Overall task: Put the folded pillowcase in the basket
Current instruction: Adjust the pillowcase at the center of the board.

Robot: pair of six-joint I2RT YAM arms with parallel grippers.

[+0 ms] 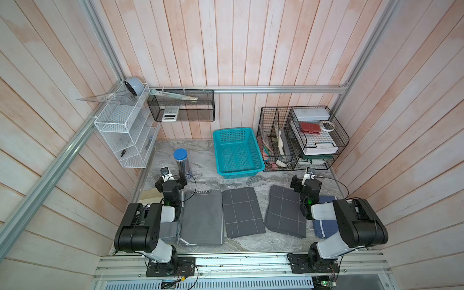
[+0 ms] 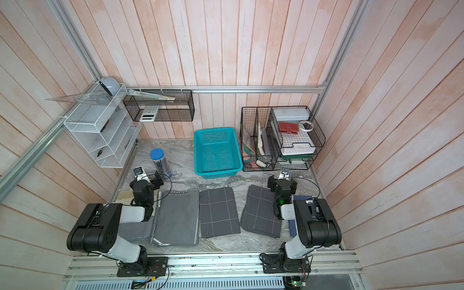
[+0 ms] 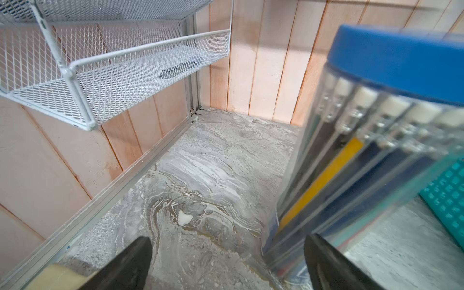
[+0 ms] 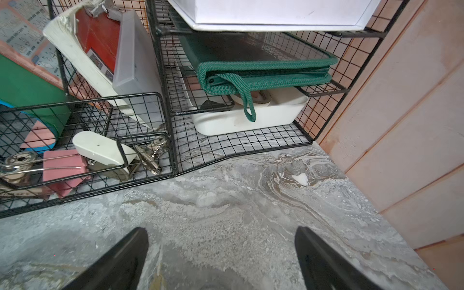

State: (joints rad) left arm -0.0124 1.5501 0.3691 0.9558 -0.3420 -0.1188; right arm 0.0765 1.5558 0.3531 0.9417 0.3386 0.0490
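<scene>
The teal-blue lattice basket (image 1: pixel 240 171) (image 2: pixel 218 172) stands empty at the back middle of the marble table; a corner of the basket (image 3: pixel 449 195) shows in the left wrist view. Several folded cloths lie in a row at the front: a plain grey one (image 1: pixel 202 218) (image 2: pixel 177 218), two dark grey checked ones (image 1: pixel 242 212) (image 1: pixel 285 212), a blue one (image 1: pixel 326 226) under the right arm. Which is the pillowcase I cannot tell. My left gripper (image 1: pixel 170 179) (image 3: pixel 227 241) is open beside a pencil jar. My right gripper (image 1: pixel 305 178) (image 4: pixel 221 231) is open over bare table, holding nothing.
A clear jar of pencils with a blue lid (image 1: pixel 182 160) (image 3: pixel 376 125) stands close to the left gripper. A black wire desk organizer (image 1: pixel 301 140) (image 4: pixel 163 100) sits back right, just beyond the right gripper. A white mesh shelf (image 1: pixel 125 130) (image 3: pixel 100 75) hangs on the left wall.
</scene>
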